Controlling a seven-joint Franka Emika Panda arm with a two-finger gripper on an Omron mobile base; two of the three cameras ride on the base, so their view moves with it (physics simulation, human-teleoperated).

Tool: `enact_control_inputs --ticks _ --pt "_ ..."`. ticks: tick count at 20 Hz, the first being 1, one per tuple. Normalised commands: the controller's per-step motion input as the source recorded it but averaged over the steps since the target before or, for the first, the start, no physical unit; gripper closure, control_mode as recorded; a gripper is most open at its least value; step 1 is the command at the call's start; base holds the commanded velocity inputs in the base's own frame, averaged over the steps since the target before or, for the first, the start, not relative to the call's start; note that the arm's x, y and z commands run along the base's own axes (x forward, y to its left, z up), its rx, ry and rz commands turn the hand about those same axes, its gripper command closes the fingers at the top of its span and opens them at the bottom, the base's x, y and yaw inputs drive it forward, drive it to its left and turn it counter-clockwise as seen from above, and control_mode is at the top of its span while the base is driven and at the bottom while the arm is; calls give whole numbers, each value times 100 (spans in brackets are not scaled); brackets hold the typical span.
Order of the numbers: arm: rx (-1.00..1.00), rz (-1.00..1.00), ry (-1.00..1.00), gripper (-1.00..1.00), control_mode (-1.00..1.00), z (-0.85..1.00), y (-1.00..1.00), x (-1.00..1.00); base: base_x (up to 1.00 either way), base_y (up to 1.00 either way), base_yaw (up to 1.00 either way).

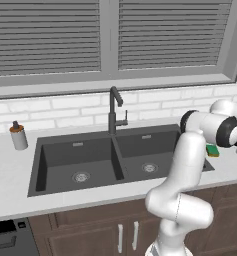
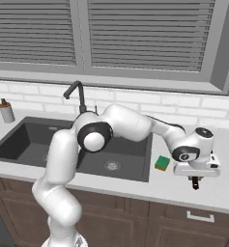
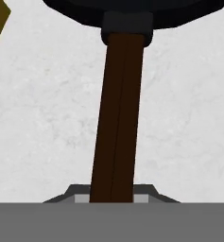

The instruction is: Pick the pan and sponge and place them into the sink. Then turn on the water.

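Progress is at the first pick: both basins of the sink (image 1: 60,165) lie bare, and no water runs from the faucet (image 1: 112,112), so every placement and the tap are left to do.

Sponge (image 2: 162,163) sits on the light desk (image 2: 135,190) just beside the sink's right rim, green side up, not yet touched.

Pan (image 3: 132,12) rests on the desk further right; in the hand view its black bowl shows at the top edge and its long dark handle (image 3: 118,118) runs down the middle of the picture into the bottom, where the fingers would be. The pincer (image 2: 196,182) looks clenched on that handle, though the tips themselves are hidden, so the hold is my reading, not a plain sight.

Arm pose: it rises from the base, bends at the elbow in front of the sink and reaches far out to the right, wrist turned so the hand points straight down at the desk beyond the sponge. Lifting the pan clear seems the next step.
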Motion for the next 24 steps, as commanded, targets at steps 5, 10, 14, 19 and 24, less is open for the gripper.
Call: enact_control_inputs --ticks 5,10,14,19,24 --pt "0 0 -9 100 -100 41 3 -5 0 0 0" --pt "0 0 -1 100 -100 48 13 0 0 0 0" --pt "0 1 0 100 -100 39 33 0 0 0 0" --pt "0 7 0 100 -100 25 52 0 0 0 0" --pt "0 19 -1 100 -100 1 55 0 0 0 0"
